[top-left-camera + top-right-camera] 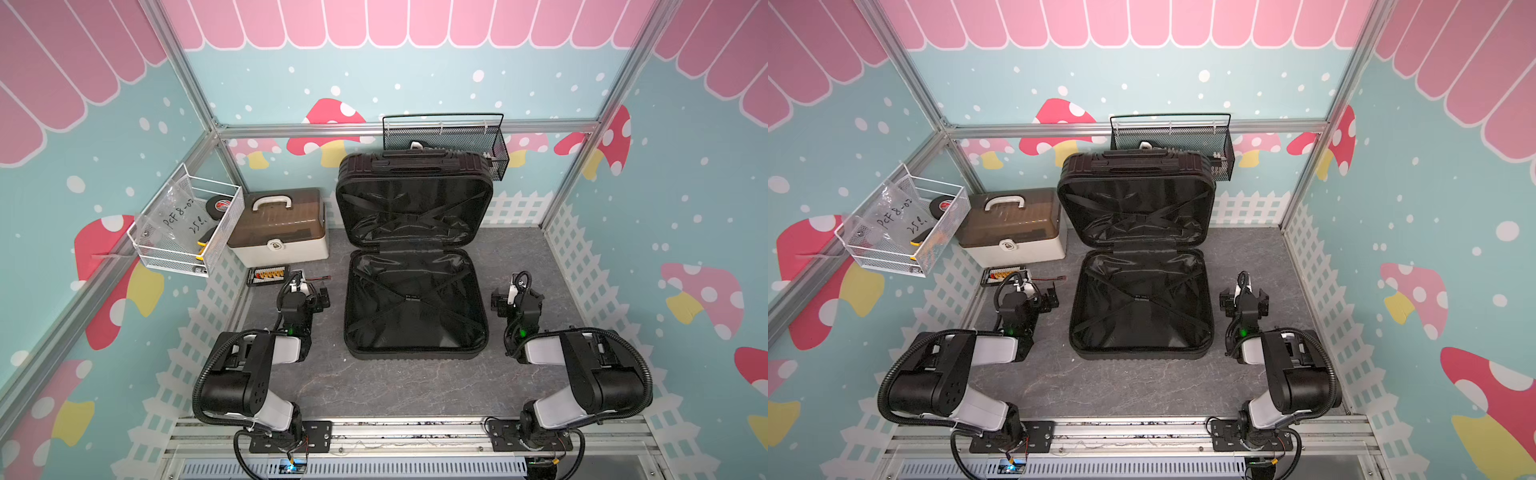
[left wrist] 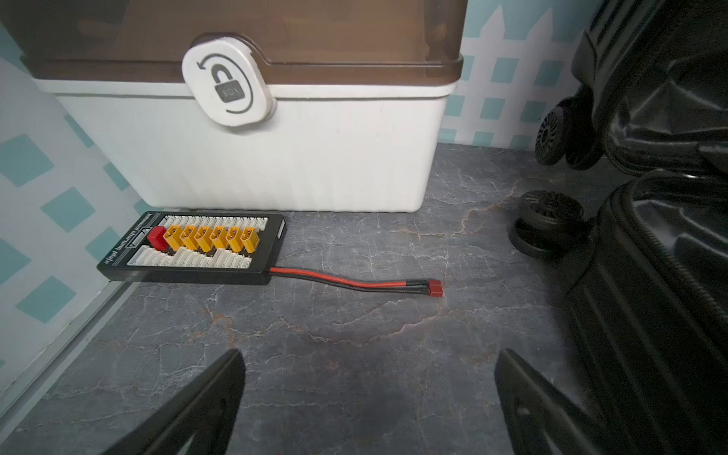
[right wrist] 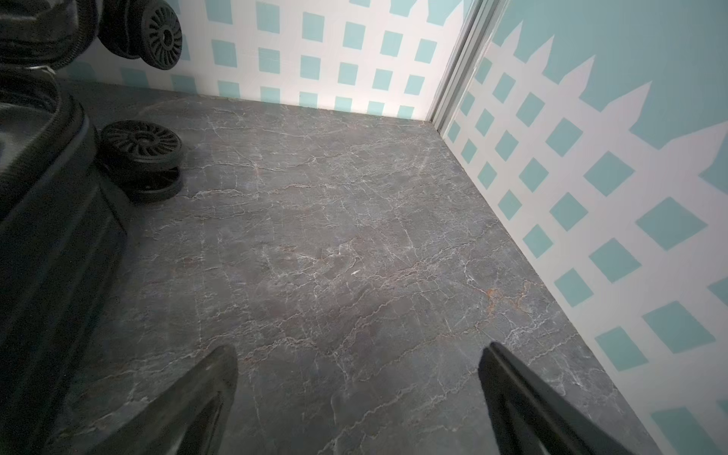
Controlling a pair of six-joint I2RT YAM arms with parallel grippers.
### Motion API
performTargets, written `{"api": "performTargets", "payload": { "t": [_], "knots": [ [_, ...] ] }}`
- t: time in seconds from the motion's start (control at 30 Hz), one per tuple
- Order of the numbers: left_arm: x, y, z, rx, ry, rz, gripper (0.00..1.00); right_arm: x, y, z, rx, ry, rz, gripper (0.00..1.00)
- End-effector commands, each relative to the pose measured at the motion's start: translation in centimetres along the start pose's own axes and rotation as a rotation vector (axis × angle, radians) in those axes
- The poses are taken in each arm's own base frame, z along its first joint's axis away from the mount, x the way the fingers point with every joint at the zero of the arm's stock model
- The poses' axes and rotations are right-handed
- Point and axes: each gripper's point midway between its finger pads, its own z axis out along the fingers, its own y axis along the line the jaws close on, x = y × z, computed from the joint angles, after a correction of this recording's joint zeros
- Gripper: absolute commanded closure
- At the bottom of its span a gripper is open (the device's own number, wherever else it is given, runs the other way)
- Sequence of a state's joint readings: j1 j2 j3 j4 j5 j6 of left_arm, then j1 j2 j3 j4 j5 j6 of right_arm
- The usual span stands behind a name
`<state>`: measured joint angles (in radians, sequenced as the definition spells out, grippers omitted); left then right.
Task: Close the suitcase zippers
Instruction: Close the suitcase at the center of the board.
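Note:
The black suitcase (image 1: 415, 307) (image 1: 1140, 307) lies open mid-table. Its lower shell rests flat, and its upper shell (image 1: 413, 208) stands raised against the back wall, with crossed straps over black lining in both. The zippers run as a thin black track round the shell rims (image 1: 347, 307); I cannot make out their pulls. My left gripper (image 1: 309, 291) (image 2: 368, 354) hovers open just left of the lower shell, with only bare tabletop between its fingers. My right gripper (image 1: 517, 297) (image 3: 358, 350) hovers open just right of the shell, also holding nothing. Caster wheels (image 2: 549, 220) (image 3: 142, 145) stick out at the hinge corners.
A beige toolbox (image 1: 278, 232) with a brown lid stands at the back left. In front of it lies a black charging board (image 2: 197, 248) with a red-black lead (image 2: 354, 281). A white wire basket (image 1: 187, 224) hangs on the left wall, a black mesh basket (image 1: 446, 137) behind the suitcase.

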<state>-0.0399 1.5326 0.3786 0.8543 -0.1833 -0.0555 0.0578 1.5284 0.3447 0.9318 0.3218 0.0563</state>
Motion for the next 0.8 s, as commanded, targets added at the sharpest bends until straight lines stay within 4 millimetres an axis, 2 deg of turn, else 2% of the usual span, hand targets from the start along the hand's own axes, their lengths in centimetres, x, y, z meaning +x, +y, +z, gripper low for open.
{"api": "performTargets", "payload": {
  "t": [0.0, 0.6, 0.67, 0.77],
  "knots": [
    [-1.1, -0.1, 0.3, -0.003, -0.031, 0.012, 0.0, -0.6, -0.2, 0.0, 0.006, -0.022, 0.003, 0.01],
    [-1.1, 0.0, 0.3, -0.002, -0.032, 0.002, 0.0, -0.6, -0.3, 0.0, 0.007, -0.021, 0.003, 0.01],
    [-1.5, 0.9, 0.1, -0.051, -0.047, -0.023, 0.0, -0.8, -0.4, -0.1, 0.014, -0.03, 0.005, 0.01],
    [-2.9, 2.2, -1.1, -0.118, -0.072, -0.051, 0.0, -1.9, -1.6, -0.7, 0.065, -0.007, 0.025, 0.01]
  ]
}}
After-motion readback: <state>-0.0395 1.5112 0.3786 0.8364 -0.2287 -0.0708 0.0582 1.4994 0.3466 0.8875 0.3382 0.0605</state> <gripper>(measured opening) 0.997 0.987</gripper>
